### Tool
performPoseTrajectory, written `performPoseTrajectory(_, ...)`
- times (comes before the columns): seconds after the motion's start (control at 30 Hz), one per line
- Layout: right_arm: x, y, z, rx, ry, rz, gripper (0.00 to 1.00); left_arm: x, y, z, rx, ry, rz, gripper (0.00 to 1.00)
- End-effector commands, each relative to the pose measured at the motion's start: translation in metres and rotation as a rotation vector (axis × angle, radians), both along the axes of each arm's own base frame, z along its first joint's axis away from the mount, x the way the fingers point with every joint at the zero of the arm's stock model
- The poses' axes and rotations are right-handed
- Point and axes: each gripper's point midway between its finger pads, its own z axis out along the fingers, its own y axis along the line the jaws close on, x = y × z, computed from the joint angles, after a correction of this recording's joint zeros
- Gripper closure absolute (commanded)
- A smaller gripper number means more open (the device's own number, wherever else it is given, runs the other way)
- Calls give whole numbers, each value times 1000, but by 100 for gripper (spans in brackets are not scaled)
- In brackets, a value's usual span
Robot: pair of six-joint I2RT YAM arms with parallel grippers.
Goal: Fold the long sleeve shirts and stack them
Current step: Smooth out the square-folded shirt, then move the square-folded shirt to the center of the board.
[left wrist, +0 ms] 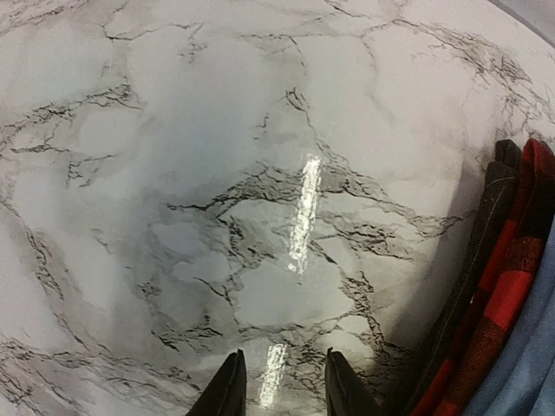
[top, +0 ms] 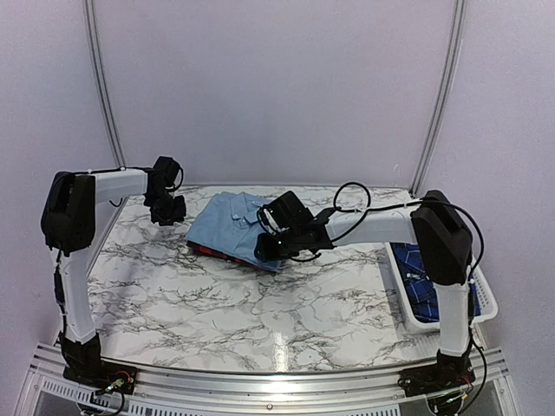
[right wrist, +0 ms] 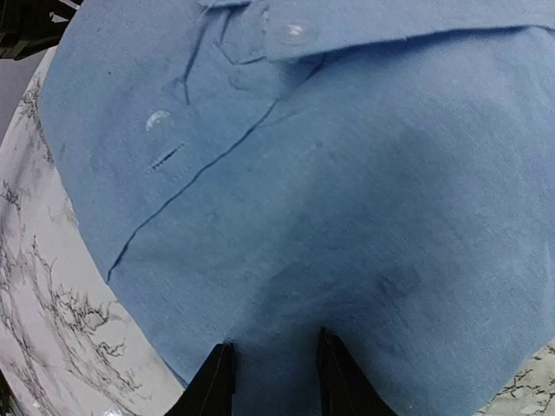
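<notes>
Looking across the marble table, I see the white basket at my right holding the dark blue plaid shirt, which seems to be waiting its turn. At the far middle, the folded light blue shirt lies on the red-and-black check shirt, building one stack. My right gripper hovers over the blue cloth, jaws slightly apart, clamping nothing. My left gripper, likewise apart and empty, hangs over bare marble beside the stack, out of the way.
</notes>
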Motion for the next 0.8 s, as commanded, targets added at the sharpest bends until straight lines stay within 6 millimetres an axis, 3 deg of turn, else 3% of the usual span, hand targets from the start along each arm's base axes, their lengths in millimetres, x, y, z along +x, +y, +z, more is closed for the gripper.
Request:
performPoseTrajectory(0.0, 14, -23, 1, 10, 7, -56, 67, -9, -28, -15, -69, 19, -38, 68)
performPoseTrajectory(0.17, 20, -41, 15, 22, -12, -79, 65, -22, -50, -32, -76, 47, -71, 69)
performPoseTrajectory(0.27, 20, -44, 34, 35, -43, -77, 63, -26, -63, -38, -90, 56, -93, 70)
performPoseTrajectory(0.57, 16, -63, 69, 12, -118, -98, 57, -30, -101, -46, -156, 62, -128, 72)
performPoseTrajectory(0.77, -20, -38, 80, -2, -141, -5, 52, -36, -125, -51, -198, 70, -146, 72)
